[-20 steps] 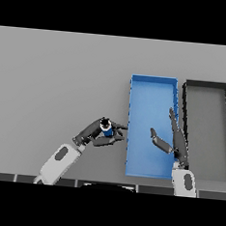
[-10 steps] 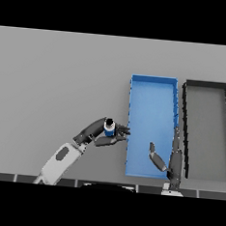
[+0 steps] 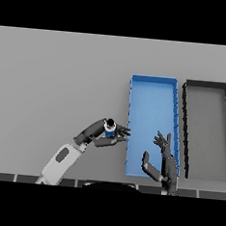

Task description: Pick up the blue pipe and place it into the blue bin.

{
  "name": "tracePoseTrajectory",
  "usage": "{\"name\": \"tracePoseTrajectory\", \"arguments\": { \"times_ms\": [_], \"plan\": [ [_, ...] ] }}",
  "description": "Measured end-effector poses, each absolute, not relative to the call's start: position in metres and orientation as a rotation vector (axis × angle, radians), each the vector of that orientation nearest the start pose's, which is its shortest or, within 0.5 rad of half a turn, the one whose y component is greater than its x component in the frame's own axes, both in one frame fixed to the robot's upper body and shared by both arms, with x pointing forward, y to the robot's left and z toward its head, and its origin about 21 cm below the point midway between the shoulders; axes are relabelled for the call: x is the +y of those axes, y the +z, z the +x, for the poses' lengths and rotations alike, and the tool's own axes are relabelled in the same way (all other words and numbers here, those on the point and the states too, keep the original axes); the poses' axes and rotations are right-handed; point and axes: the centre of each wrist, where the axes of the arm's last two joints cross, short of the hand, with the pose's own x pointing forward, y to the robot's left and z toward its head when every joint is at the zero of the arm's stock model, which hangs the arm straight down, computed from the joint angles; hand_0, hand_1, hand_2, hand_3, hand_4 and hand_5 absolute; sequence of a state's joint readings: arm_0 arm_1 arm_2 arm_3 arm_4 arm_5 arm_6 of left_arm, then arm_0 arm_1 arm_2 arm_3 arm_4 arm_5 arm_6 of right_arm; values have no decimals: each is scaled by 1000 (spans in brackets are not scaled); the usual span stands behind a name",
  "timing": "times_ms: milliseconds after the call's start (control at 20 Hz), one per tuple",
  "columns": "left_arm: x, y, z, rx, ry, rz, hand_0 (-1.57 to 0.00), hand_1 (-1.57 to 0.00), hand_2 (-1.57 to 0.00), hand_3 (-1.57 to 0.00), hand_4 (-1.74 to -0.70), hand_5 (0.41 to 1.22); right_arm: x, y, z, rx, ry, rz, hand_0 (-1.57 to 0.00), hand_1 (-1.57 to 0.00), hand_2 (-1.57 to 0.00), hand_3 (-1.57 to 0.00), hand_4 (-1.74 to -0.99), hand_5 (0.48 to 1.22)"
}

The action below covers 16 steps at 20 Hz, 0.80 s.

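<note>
The blue pipe (image 3: 110,128) is a short blue cylinder with a dark top, held upright just left of the blue bin (image 3: 153,89). My left hand (image 3: 102,136) is shut on it, fingers curled round its sides, fingertips reaching the bin's left wall. The bin is a long blue tray with nothing in it. My right hand (image 3: 162,164) hovers open over the bin's near right corner, fingers spread and pointing away from me.
A black bin (image 3: 207,87) of the same shape stands right beside the blue one. The grey table stretches wide to the left and behind both bins.
My left hand has carried the pipe slightly right, up to the blue bin's left wall. My right hand dropped back toward the near edge, then moved a little further back and left.
</note>
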<state>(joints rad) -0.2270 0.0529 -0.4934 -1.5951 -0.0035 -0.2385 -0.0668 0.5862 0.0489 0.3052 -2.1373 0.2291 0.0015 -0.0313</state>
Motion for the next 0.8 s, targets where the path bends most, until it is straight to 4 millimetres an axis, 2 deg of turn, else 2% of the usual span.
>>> {"name": "tracePoseTrajectory", "arguments": {
  "times_ms": [150, 350, 450, 550, 600, 800],
  "plan": [
    [99, 51, 256, -1724, -747, -578, -1571, -1571, -1571, -1571, -1467, 1221, -198, 77, 134, -1678, 222, 43, 1, -9, -104, 0, -1255, 560],
    [97, 55, 256, -1721, -779, -568, -1571, -1571, -1571, -1571, -1467, 1221, -178, 110, 160, -1691, 416, 93, 1, -3, -66, 1, -1291, 558],
    [100, 50, 258, -1714, -784, -546, -1571, -1571, -1571, -1571, -1467, 1221, -169, 124, 171, -1700, 496, 117, 1, -2, -44, 1, -1298, 559],
    [98, 51, 258, -1723, -780, -558, -1571, -1571, -1571, -1571, -1467, 1221, -158, 137, 182, -1709, 567, 147, 1, -1, -42, 1, -1300, 560],
    [100, 48, 258, -1712, -779, -563, -1571, -1571, -1571, -1571, -1467, 1221, -153, 138, 184, -1692, 597, 170, 1, 0, -43, 1, -1294, 560],
    [96, 51, 264, -1734, -784, -589, -1571, -1571, -1571, -1571, -1465, 1221, -131, 153, 202, -1689, 691, 226, 1, -2, -52, 1, -1242, 551]
  ]
}}
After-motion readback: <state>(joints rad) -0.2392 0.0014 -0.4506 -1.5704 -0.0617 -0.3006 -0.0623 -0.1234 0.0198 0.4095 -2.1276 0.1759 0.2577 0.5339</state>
